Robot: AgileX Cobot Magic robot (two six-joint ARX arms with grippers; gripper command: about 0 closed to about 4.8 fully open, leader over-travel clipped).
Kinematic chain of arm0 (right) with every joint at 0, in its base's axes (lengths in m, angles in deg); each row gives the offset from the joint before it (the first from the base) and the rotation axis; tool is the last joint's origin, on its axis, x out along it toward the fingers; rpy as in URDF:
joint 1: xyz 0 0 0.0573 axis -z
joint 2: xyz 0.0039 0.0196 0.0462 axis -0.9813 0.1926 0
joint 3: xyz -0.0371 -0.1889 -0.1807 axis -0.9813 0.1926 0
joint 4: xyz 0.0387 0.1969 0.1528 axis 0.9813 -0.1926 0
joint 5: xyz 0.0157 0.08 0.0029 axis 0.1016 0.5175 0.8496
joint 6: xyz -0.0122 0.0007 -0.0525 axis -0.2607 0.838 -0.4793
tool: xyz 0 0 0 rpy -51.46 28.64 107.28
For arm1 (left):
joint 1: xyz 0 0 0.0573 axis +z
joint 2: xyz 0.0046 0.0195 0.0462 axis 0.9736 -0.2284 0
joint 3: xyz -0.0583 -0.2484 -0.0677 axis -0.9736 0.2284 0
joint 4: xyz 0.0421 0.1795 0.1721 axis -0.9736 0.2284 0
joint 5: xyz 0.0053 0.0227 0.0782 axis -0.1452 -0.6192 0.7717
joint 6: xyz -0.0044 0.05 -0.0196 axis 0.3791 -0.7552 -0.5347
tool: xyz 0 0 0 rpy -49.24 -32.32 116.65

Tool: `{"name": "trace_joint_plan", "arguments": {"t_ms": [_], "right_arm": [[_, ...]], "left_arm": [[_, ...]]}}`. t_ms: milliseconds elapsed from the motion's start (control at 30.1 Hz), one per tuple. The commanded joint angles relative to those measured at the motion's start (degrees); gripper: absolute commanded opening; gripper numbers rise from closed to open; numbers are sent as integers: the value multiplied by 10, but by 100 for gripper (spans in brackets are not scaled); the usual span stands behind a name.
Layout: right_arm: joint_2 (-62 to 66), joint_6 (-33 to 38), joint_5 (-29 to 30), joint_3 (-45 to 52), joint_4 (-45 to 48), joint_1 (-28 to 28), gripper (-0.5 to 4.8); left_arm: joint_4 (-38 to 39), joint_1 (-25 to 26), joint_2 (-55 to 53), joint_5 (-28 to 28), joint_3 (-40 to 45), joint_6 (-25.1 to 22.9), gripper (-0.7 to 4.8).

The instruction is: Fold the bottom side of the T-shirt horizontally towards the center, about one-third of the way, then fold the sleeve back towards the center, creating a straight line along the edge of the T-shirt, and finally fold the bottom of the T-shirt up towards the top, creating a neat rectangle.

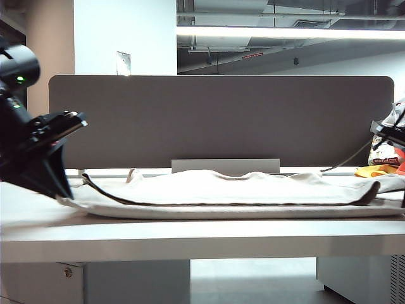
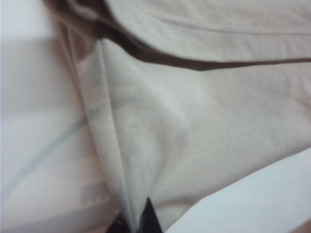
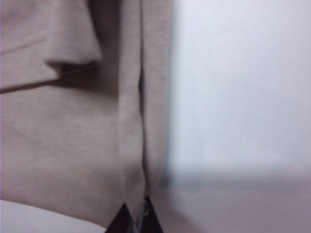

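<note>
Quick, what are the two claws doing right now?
Left gripper: jaws shut on the T-shirt.
Right gripper: jaws shut on the T-shirt too.

No readable text anywhere

A small notice (image 1: 123, 63) is stuck on the white wall (image 1: 126, 31) behind the grey divider (image 1: 221, 120), but its print is too small and blurred to make out. The T-shirt (image 1: 240, 190) is plain, and both wrist views show only unmarked cloth and table.
</note>
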Motion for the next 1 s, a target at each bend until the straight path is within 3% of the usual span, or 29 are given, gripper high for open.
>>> {"name": "trace_joint_plan", "arguments": {"t_ms": [33, 532, 831, 897, 997], "right_arm": [[-32, 1, 1, 39, 7, 1, -5], [-167, 2, 0, 183, 15, 7, -5], [-191, 2, 4, 194, 6, 14, -3], [-190, 2, 11, 194, 8, 14, 36], [-190, 3, 40, 194, 16, 14, 181]], "left_arm": [[-15, 0, 37, 1, 42, 2, -6], [-4, 0, 210, 1, 205, 22, -6], [-4, 0, 242, 3, 225, 28, -5], [-7, 0, 242, 2, 225, 28, 10], [-11, 0, 242, 3, 225, 28, 170]]}}
